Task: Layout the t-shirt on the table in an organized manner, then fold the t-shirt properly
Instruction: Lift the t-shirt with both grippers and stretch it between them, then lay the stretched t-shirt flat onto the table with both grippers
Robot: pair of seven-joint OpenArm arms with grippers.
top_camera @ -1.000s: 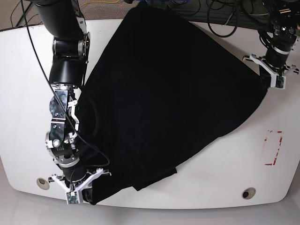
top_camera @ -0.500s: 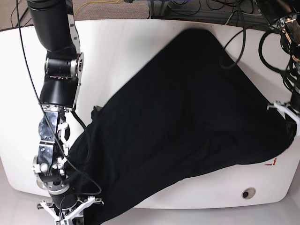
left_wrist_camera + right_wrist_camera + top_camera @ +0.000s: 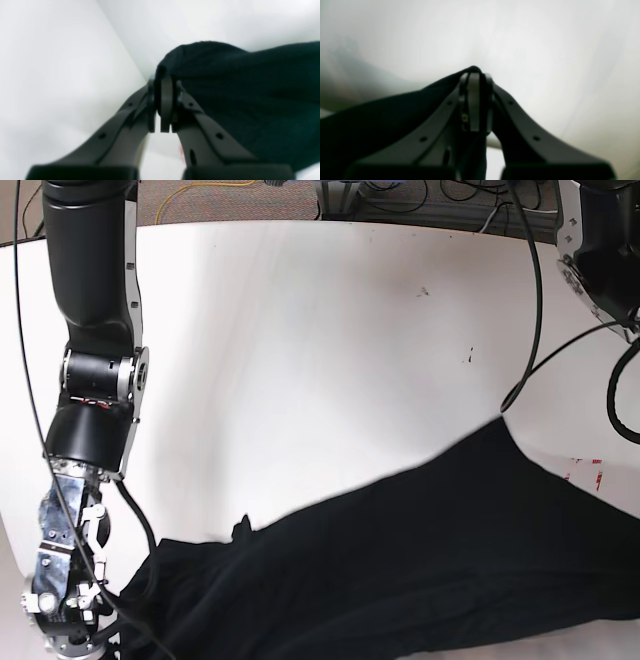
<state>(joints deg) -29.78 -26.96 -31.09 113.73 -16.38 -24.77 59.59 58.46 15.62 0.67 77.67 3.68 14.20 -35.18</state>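
In the left wrist view, the left gripper [image 3: 163, 105] has its jaws pressed together on a fold of the t-shirt [image 3: 245, 100]; the black cloth bunches over the fingertips and spreads away to the right and downward, filling that side of the view, while blurred white table [image 3: 62, 62] lies to the left and above. In the right wrist view, the right gripper [image 3: 476, 100] is likewise clamped on the t-shirt [image 3: 382, 120], a small peak of cloth poking up just past the fingertips and the rest hanging away to the left and below the jaws; the background there is too blurred to read. In the base view, the t-shirt [image 3: 420, 560] lies stretched as a wide black band across the lower part of the frame, over the near edge of the table [image 3: 320, 340], running from the lower left corner to the right edge, with a raised point of cloth at its upper right. Neither gripper itself shows in this view; the arm on the left reaches down to the cloth's lower left end, and only cables and part of the other arm appear at upper right. A small red-and-white mark [image 3: 589, 474] sits just beside the cloth near the right edge.
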